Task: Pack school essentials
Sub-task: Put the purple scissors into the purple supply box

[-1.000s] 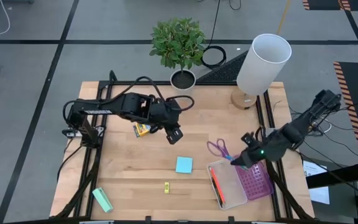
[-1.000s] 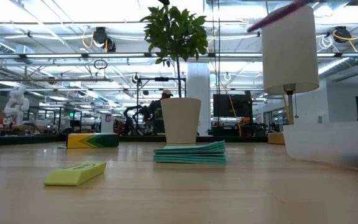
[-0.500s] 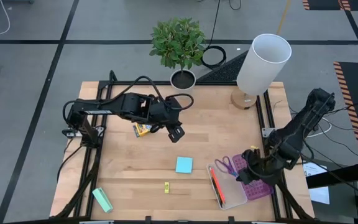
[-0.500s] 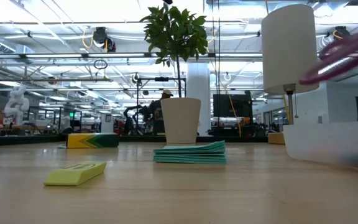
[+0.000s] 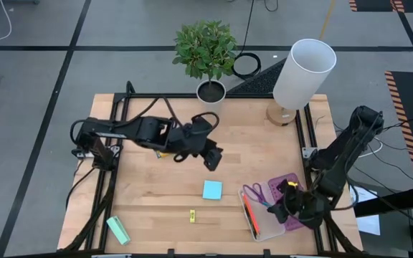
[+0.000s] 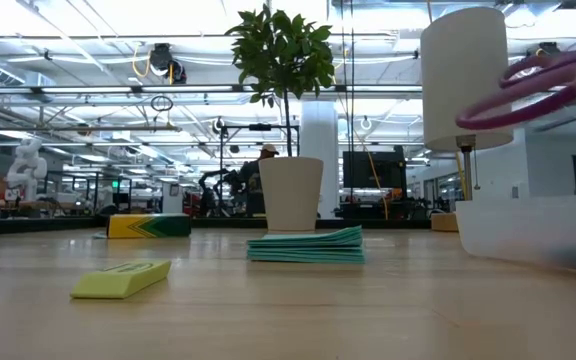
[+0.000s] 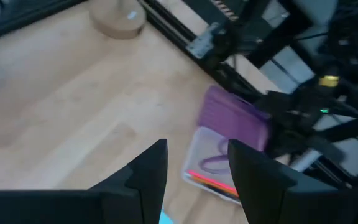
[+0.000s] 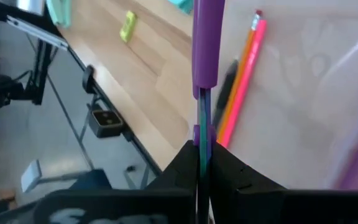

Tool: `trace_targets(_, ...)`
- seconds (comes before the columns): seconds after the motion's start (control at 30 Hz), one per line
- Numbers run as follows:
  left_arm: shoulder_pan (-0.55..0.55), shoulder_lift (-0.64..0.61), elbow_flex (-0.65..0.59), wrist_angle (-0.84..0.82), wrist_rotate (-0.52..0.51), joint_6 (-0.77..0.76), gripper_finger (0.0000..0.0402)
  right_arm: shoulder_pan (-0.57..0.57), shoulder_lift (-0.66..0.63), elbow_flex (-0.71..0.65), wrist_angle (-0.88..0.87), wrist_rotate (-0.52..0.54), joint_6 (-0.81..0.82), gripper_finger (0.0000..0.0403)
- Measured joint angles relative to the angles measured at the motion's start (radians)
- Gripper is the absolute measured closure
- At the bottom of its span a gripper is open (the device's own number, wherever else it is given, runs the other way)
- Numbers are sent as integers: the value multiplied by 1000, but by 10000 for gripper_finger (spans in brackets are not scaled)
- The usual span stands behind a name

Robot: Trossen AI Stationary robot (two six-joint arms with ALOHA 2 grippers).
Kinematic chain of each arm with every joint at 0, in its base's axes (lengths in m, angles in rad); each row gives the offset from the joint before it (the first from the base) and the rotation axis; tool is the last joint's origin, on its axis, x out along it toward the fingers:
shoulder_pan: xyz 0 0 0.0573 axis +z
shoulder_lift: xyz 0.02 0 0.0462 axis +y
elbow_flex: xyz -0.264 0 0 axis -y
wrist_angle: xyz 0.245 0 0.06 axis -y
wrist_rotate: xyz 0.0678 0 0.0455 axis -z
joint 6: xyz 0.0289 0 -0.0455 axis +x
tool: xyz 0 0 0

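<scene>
Purple-handled scissors [image 5: 255,193] are hanging over the clear pencil case [image 5: 264,219], not lying in it; in the low view the handles [image 6: 543,80] are sitting well above the case wall [image 6: 528,235]. Right gripper [image 5: 277,208] is clamped on the blades, fingers [image 8: 188,168] pinching them tight, handles pointing away from the wrist. Gripper is sitting over the case at the table's front-right.

Inside the case: orange and red pencils [image 5: 249,213] lying side by side along its left edge, a black pen [image 8: 229,81] next to them. Purple lid [image 5: 294,203] is folded open on the case's right side.

Light-blue sticky-note pad [image 5: 211,190] is lying on the table left of the case, tiny yellow piece [image 5: 191,215] in front of the pad. Crayon box [image 5: 163,150] is mostly hidden under the left arm.

Left gripper [image 5: 211,158] is hovering just behind the pad, fingers [image 7: 145,174] spread, holding nothing.

Mint-green block [image 5: 117,230] is sitting at the front-left corner. Potted plant [image 5: 206,54] and lamp [image 5: 301,75] are standing at the far edge.
</scene>
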Motion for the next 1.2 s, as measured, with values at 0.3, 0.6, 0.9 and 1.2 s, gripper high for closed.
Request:
trace_targets(0.3, -97, 0, 0, 2, -84, -109, 231, 13, 98, 0, 151, 93, -49, 394)
trace_targets(0.6, -130, 0, 0, -10, -146, -120, 231, 13, 144, 0, 138, 96, -27, 394)
trace_targets(0.9, -130, 0, 0, -10, -147, -122, 231, 13, 164, 0, 139, 95, -27, 394)
trace_targets(1.2, -130, 0, 0, -10, -148, -101, 231, 3, 164, -80, 199, 90, 77, 394)
